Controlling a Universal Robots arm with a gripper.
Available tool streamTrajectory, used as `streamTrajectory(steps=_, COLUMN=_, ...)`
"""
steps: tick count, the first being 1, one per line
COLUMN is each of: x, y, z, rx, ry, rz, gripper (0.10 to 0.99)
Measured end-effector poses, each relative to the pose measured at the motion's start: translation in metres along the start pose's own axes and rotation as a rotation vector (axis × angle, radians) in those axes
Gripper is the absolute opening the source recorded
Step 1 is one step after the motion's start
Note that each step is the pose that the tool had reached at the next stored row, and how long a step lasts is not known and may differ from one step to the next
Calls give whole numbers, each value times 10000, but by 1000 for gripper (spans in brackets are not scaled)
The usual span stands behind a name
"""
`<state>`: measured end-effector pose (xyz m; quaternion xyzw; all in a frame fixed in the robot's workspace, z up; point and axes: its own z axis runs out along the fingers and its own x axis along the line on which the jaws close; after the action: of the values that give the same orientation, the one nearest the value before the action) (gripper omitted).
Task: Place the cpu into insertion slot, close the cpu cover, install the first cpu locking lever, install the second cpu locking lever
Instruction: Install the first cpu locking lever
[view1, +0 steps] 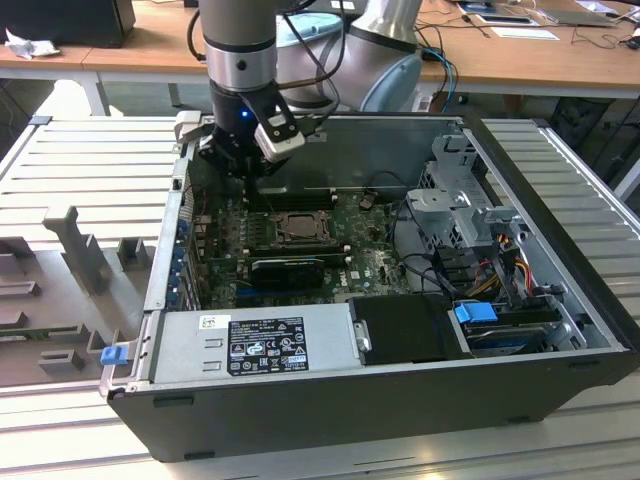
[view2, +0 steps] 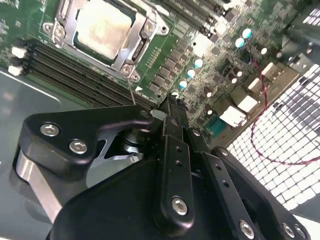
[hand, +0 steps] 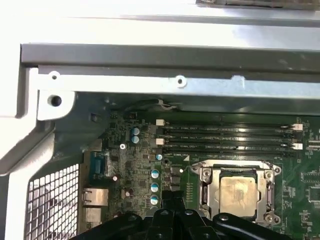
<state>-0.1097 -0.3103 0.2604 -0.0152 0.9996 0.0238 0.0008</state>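
The cpu lies flat in the insertion slot on the green board, its pale metal face showing in both wrist views. The cpu cover lies down around it as a dull-metal frame. A thin metal lever rod runs from the frame's corner toward my fingertips. My gripper hangs above the board beside the socket, toward the case's back wall, at the exterior view's left. Its black fingers are pressed together and hold nothing that I can see.
Long black memory slots run between the socket and the case wall. A perforated back panel is close to the gripper. The power supply, a drive cage and loose cables fill the case's near side and right side.
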Motion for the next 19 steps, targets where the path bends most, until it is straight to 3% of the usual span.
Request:
streamTrajectory(steps=8, x=12, y=171, z=52, rx=-5, ry=2, rz=-61, gripper=106)
streamTrajectory(steps=11, x=-42, y=182, z=60, rx=6, ry=2, rz=-69, gripper=106)
streamTrajectory(steps=19, x=-94, y=181, z=61, rx=15, ry=5, rz=-71, gripper=106)
